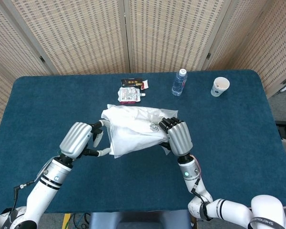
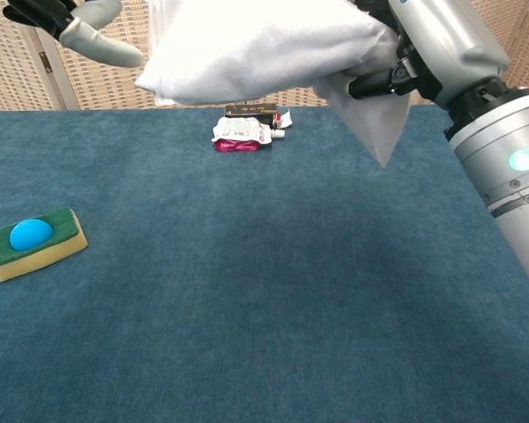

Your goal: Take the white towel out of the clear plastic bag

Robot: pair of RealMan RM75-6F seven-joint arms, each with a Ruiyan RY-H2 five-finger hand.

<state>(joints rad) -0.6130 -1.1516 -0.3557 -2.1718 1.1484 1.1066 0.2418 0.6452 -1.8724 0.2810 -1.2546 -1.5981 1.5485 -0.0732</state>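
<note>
The clear plastic bag with the white towel inside hangs in the air above the table. My right hand grips the bag's right end, fingers curled around the plastic. In the chest view the right hand shows at the top right, with a loose corner of plastic hanging below it. My left hand is raised just left of the bag, its fingers spread and close to the bag's left end. Whether they touch the bag is unclear.
A green and yellow sponge with a blue ball lies at the left of the blue table. Small packets lie at the back centre. A water bottle and a paper cup stand at the back right.
</note>
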